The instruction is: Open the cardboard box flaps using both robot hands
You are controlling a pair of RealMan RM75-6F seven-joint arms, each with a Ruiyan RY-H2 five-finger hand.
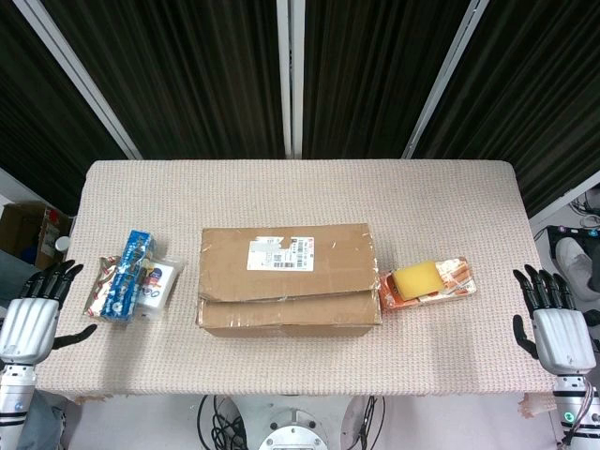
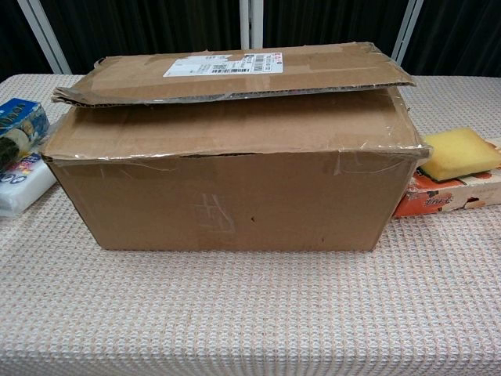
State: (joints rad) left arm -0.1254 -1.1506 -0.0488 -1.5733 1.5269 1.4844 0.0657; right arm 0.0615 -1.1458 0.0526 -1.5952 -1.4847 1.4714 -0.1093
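Head view: your woven beige tablecloth [image 1: 281, 197] backs onto dark curtains [image 1: 197, 75]. Left hand [image 1: 33, 314] and right hand [image 1: 558, 323] hover off the near corners, fingers spread, holding nothing. Cardboard box [image 1: 286, 277] sits mid-table, taped flaps down, far flap [image 2: 235, 72] slightly lifted.

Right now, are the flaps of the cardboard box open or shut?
Shut. Both long flaps lie folded over the cardboard box; the labelled rear flap overlaps the front flap, its edge slightly lifted. Neither hand touches it.
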